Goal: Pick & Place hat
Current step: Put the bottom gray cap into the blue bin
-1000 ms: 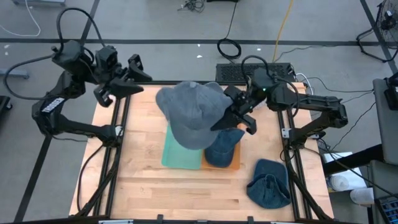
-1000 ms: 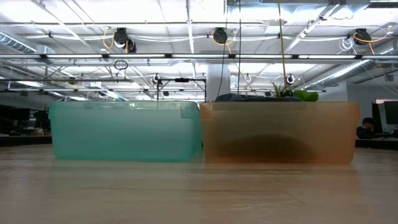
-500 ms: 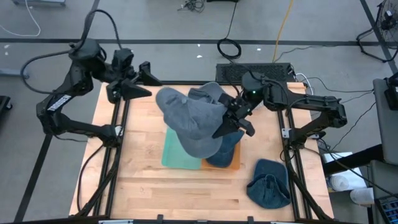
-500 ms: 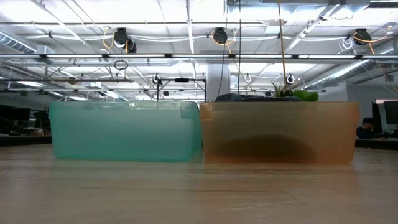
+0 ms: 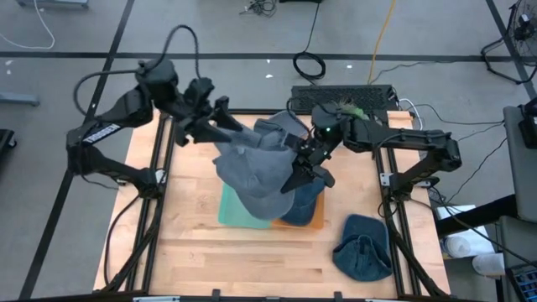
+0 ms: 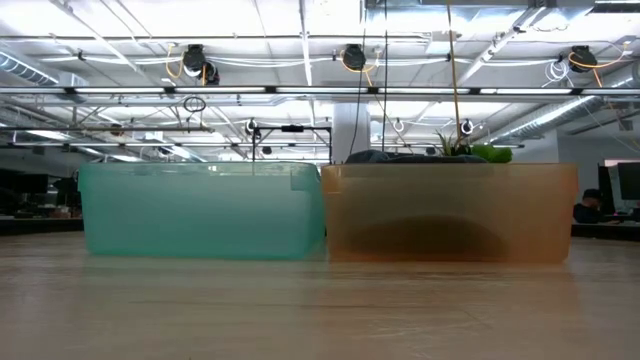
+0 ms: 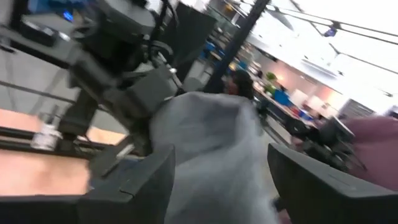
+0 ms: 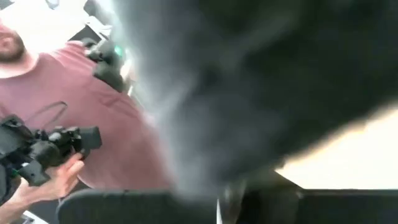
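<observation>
Hat: we saw the grey hat (image 5: 256, 168) raised over the bins (image 5: 245, 210).
Right tool (image 5: 300, 168): clamped on it at 3 o'clock.
Left tool (image 5: 239, 134): fingers parted around its 11 o'clock edge.

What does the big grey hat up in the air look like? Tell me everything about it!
The grey hat is a soft cloth cap, lighter than the blue hats nearby. It hangs crumpled in the air above the green bin and the orange bin, not lying in either. The right pincer is shut on its edge and holds it up. The left pincer, fingers apart, reaches in at its other side with the cloth between its fingers in the left wrist view.
</observation>
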### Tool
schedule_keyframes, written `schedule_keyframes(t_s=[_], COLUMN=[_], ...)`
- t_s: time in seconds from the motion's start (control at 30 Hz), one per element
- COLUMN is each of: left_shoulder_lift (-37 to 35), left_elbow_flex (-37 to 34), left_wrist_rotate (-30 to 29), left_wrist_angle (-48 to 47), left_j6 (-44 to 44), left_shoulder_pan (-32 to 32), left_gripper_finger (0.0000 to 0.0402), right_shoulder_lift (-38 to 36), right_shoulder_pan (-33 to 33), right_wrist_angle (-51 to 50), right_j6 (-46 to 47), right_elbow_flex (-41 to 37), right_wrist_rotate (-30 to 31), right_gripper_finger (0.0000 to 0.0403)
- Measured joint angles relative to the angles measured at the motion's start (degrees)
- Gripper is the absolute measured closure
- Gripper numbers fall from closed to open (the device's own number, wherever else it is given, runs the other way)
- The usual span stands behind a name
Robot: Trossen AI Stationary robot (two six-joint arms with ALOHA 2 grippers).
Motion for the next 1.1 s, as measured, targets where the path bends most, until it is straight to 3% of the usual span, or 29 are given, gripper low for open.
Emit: schedule_keyframes(t_s=[0.63, 0.93, 1.1], left_shoulder_lift=[1.9, 2.4, 3.4], left_elbow_flex=[0.0, 0.0, 0.0], left_wrist_rotate=[2.8, -0.9, -0.6], left_wrist_angle=[-0.2, 1.2, -0.4], left_j6=[0.2, -7.5, -8.3], left_shoulder_pan=[-4.9, -5.0, -5.0], left_gripper_finger=[0.0223, 0.0295, 0.0355], right_shoulder_lift=[0.5, 0.5, 0.5], right_shoulder_pan=[-1.0, -1.0, -1.0], right_wrist_angle=[0.5, 0.7, 0.8], right_j6=[-0.7, -0.5, -0.5], right_elbow_flex=[0.0, 0.0, 0.0], right_wrist_rotate=[-1.2, 0.6, 0.6], right_gripper_finger=[0.0403, 0.0403, 0.0403])
